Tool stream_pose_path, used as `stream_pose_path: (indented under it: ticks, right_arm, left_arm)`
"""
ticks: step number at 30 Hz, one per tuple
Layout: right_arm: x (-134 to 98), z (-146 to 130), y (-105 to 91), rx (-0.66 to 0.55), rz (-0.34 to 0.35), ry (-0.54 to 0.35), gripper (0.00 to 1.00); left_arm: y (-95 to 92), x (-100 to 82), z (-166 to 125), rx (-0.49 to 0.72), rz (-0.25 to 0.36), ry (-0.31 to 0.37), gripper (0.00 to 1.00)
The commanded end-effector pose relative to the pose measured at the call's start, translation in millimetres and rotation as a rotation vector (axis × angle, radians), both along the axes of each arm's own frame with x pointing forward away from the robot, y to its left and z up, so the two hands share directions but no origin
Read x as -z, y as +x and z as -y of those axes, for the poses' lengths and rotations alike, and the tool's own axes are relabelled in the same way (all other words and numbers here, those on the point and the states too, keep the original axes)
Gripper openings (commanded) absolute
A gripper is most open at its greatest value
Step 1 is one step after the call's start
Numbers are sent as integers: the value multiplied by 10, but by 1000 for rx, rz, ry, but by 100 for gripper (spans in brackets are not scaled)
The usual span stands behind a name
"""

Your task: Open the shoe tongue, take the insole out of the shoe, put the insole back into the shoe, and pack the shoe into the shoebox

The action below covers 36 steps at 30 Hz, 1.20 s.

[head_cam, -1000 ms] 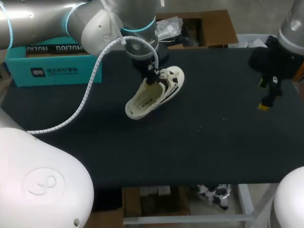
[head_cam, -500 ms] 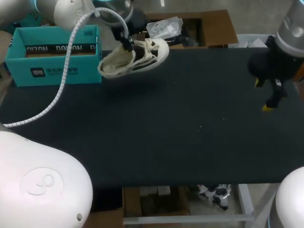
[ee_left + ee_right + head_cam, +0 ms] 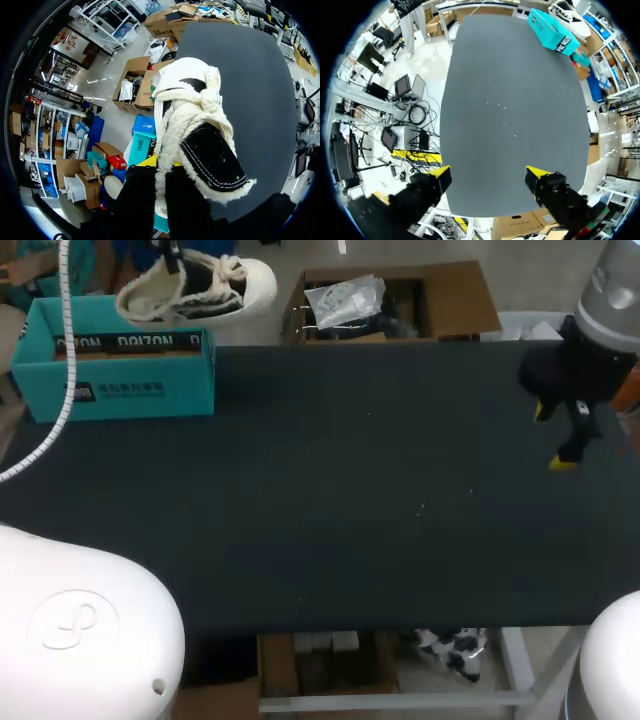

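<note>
Shoe [image 3: 195,285] up in the air: the cream sneaker with black panels hung above the far side of the teal shoebox [image 3: 115,360], not touching it, toe pointing toward the desk's [image 3: 350,500] middle. The shoebox sat at the far left corner of the dark desk. From the left wrist, the left gripper [image 3: 160,169] was pinching the shoe's fleecy side rim, one dark finger on each side of it, the laces knotted just ahead. Over on the right, the right gripper [image 3: 552,437] hovered above the desk's far right part. Its yellow tips were spread wide with nothing between them, only bare desk beneath.
</note>
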State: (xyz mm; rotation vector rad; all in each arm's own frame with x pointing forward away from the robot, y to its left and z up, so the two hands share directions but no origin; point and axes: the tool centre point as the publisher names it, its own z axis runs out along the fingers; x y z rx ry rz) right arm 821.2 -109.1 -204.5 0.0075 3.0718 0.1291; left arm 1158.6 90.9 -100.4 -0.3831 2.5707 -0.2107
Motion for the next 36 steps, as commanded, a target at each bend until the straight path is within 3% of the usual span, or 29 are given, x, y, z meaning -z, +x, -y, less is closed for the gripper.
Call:
stream_pose_path:
  ticks: [1, 9, 18, 27, 29, 36]
  right_arm:
    - [-16, 0, -2, 0, -4, -1, 100]
    - [-16, 0, -2, 0, -4, -1, 100]
    - [-16, 0, -2, 0, -4, -1, 100]
    - [-16, 0, -2, 0, -4, -1, 100]
    - [-16, 0, -2, 0, -4, -1, 100]
    - [-16, 0, -2, 0, -4, -1, 100]
  left_arm:
    - [352, -44, -391, 3, -21, -16, 0]
    - [677, 291, -1074, -46, -61, 8, 0]
    - [683, 888, -1613, -55, -103, 63, 0]
    - [784, 1564, -1709, -13, -223, 172, 0]
    - [817, 1673, -1727, 15, -272, 184, 0]
    - [1079, 2099, -1758, -6, -393, 220, 0]
